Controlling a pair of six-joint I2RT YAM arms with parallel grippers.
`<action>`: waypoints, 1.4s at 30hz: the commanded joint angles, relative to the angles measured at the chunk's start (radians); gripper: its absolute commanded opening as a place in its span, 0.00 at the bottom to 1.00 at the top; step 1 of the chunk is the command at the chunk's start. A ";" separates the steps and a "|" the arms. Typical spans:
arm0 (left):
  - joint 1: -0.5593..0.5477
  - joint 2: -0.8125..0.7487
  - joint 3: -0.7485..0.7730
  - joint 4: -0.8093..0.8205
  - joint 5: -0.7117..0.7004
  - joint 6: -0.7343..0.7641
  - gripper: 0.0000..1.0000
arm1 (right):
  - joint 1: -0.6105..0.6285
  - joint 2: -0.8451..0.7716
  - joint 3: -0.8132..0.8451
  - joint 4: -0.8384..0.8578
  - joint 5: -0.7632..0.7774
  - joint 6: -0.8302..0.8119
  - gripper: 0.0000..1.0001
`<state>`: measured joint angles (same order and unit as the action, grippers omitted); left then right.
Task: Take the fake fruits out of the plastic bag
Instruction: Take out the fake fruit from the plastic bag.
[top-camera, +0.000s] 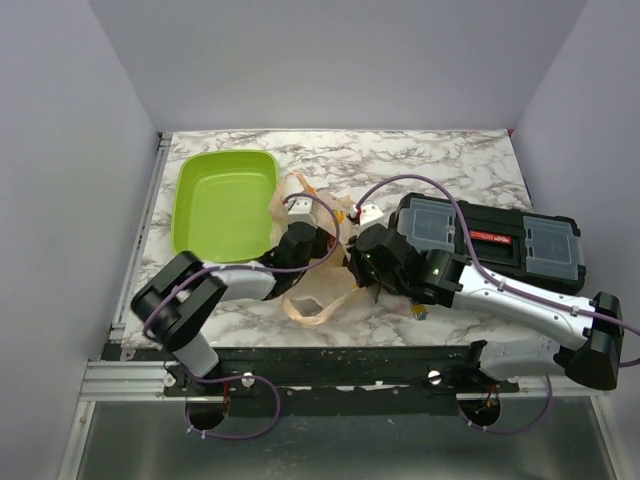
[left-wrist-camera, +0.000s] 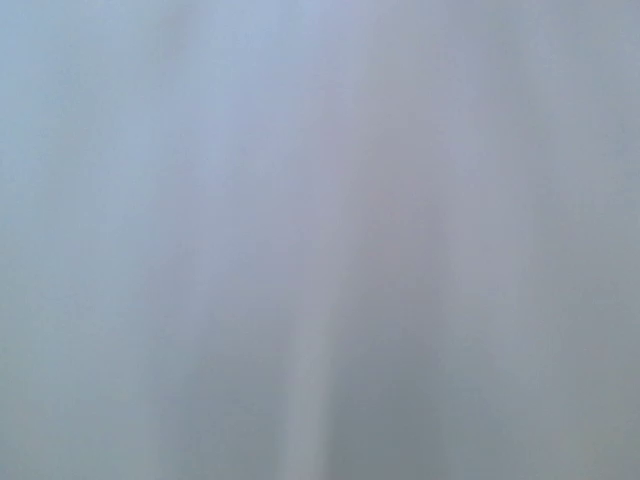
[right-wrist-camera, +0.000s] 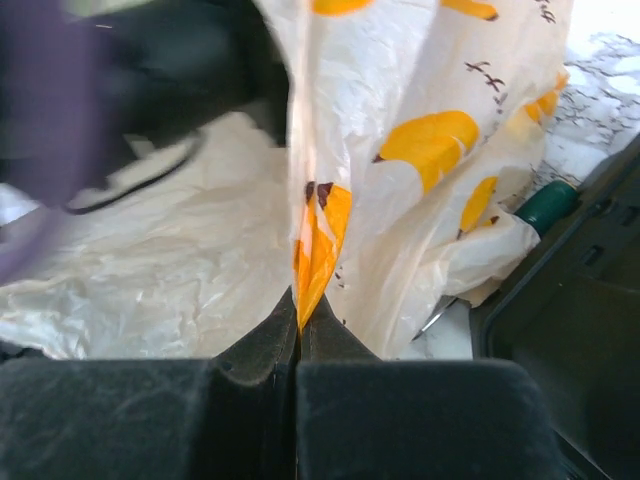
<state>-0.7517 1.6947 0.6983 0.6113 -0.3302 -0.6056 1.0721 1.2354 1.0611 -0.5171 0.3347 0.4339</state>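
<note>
the peach plastic bag (right-wrist-camera: 430, 150) with orange fruit prints is lying crumpled on the marble table (top-camera: 440, 165), between the lime-green tray (top-camera: 225, 205) and the black organiser case (top-camera: 500, 245); the right gripper (right-wrist-camera: 298, 310) is pinching a fold of it, jaws clenched; the left gripper (top-camera: 318, 245) is sitting against the bag, jaw state impossible to tell; its wrist view is showing only grey blur

The plastic bag (right-wrist-camera: 420, 150), thin, crinkled, translucent peach-beige with orange fruit prints, lies crumpled on the marble desk (top-camera: 450, 165). One loop handle (top-camera: 298, 313) trails toward the near edge. A fold stands upright, pinched between the closed fingers of the right claw (right-wrist-camera: 298, 312).
</note>
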 joint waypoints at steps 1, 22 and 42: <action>0.006 -0.281 -0.121 -0.057 0.172 0.030 0.00 | 0.000 0.012 -0.028 -0.010 0.116 0.016 0.01; 0.009 -1.030 -0.225 -0.592 0.470 0.030 0.00 | -0.033 0.092 0.037 0.044 0.171 -0.045 0.01; 0.060 -1.042 0.429 -1.123 0.138 0.422 0.00 | -0.038 0.072 0.021 0.049 0.158 -0.036 0.01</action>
<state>-0.7189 0.6163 1.0161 -0.4183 -0.0837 -0.3096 1.0389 1.3220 1.0672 -0.4835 0.4774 0.3920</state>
